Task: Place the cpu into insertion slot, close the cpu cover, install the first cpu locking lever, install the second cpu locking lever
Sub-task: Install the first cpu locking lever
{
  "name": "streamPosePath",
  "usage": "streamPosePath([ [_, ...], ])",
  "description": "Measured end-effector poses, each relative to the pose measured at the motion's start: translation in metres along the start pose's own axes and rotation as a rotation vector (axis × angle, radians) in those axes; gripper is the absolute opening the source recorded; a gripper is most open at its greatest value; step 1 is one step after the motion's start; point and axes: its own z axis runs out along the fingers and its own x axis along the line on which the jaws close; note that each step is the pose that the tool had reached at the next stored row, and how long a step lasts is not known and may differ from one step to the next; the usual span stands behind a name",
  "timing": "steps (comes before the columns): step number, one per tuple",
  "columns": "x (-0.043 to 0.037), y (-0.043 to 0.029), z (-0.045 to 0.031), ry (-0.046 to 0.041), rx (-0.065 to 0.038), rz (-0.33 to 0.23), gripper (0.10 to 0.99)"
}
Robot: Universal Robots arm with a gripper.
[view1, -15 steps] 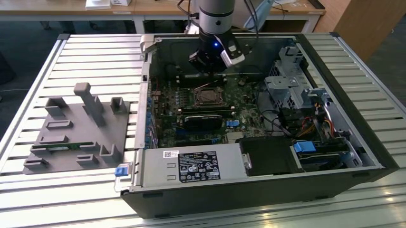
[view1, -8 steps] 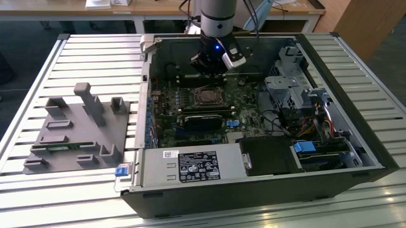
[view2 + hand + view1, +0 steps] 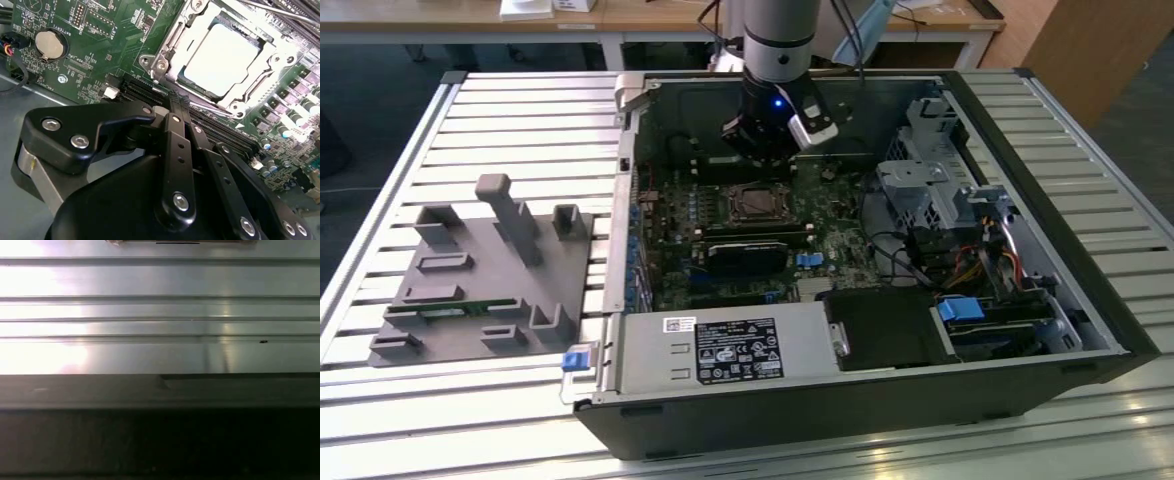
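Open computer case (image 3: pixel 854 410) lying on its side, green board (image 3: pixel 670 215) facing up inside. Arm (image 3: pixel 781 40) reaching down into it, end effector (image 3: pixel 758 158) hanging just above the board, near the insertion slot (image 3: pixel 758 203) and apart from it. Wide or narrow: narrow, shut. Nothing seen held.

In the second wrist view, cpu (image 3: pixel 222 60) already seated in the slot, pale metal face up and lying flat. First step done, by the look of it. Cpu cover (image 3: pixel 170 42) apparently lowered too, its silvery frame lying around the edge of the chip, so the second step looks done or close to it. Thin rod (image 3: pixel 280 11) running past one corner of the socket, possibly one of the locking levers; latched or free, impossible to say. Levers therefore judged as the work left.

Beneath it all, a tabletop (image 3: pixel 520 110) of ribbed aluminium slats. On the exterior view's left, a grey holder block (image 3: pixel 480 280) with upright pegs and pockets, close beside the case. Behind, wooden desks (image 3: pixel 654 15) and a dark floor.
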Motion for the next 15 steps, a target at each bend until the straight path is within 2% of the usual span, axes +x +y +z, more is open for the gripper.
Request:
streamPosePath([
  [8,-0.0013,-0.0002,0.0051,0.0011,0.007,0.000,0.106],
  [15,-0.0026,-0.0002,0.0083,0.0012,0.020,0.000,0.106],
])
